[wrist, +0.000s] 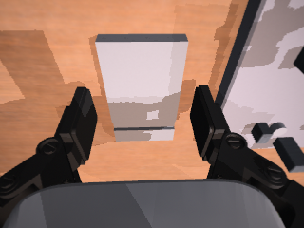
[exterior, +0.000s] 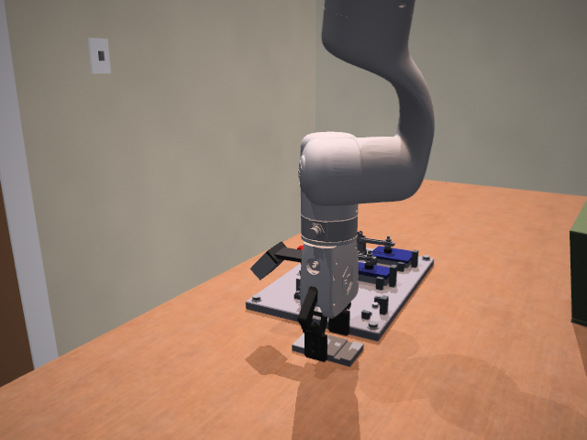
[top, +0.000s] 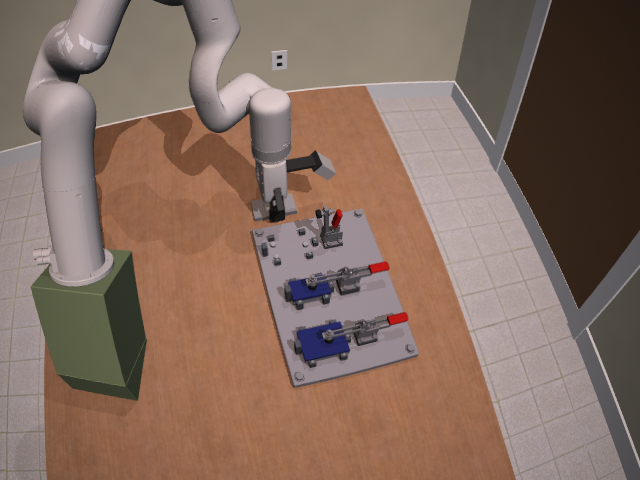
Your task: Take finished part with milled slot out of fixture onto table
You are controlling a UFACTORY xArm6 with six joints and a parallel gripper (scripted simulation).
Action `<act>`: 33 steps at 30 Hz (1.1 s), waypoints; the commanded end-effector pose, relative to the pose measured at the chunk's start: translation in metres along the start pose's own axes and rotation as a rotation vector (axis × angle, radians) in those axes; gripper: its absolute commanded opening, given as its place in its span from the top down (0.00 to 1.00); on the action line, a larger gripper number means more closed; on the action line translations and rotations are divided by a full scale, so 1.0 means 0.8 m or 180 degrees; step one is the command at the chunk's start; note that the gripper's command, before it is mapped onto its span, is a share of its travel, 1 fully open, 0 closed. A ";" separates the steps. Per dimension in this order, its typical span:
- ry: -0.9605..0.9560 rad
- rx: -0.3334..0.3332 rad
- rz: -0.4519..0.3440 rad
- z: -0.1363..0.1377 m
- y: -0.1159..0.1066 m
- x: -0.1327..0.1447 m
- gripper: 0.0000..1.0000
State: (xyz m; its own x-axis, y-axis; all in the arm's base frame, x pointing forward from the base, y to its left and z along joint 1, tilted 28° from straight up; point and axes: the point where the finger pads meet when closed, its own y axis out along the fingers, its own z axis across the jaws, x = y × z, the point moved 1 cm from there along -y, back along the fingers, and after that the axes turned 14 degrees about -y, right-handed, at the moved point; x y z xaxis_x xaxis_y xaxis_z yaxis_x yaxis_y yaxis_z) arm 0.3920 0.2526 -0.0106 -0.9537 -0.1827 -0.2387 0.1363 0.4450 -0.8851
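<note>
The finished grey part [top: 259,209] [exterior: 349,352] [wrist: 142,66] lies flat on the table beside the fixture's end, its slot line showing near one end. My gripper [top: 277,214] [exterior: 327,343] [wrist: 143,101] is open around it, with a gap on each side in the wrist view. The middle blank [top: 302,292] [exterior: 375,270] and the far blank [top: 312,348] [exterior: 403,256], both blue, sit in their nests and look flat. Their clamps, with red handles [top: 378,267] [top: 397,318] laid down, press on them. The 0.5 mm seating is too small to judge.
The fixture plate [top: 333,314] [exterior: 280,294] [wrist: 273,102] is close beside the gripper. Its nearest nest is empty, with low posts [top: 277,260] and a raised clamp with an upright red handle [top: 337,218]. The green arm base [top: 87,330] stands to the left in the top view.
</note>
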 end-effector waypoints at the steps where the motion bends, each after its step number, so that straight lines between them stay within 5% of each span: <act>1: -0.0001 -0.0001 0.0008 0.000 -0.001 -0.001 0.19; 24: -0.0001 -0.0001 0.0008 0.000 -0.002 -0.001 0.19; 33: -0.0001 -0.0001 0.0008 0.000 -0.022 -0.001 0.19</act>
State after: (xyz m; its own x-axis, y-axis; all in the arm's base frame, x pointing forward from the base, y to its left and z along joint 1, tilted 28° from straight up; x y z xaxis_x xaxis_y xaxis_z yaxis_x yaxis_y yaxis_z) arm 0.3909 0.2490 -0.0035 -0.9537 -0.1825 -0.2391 0.1366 0.4452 -0.8850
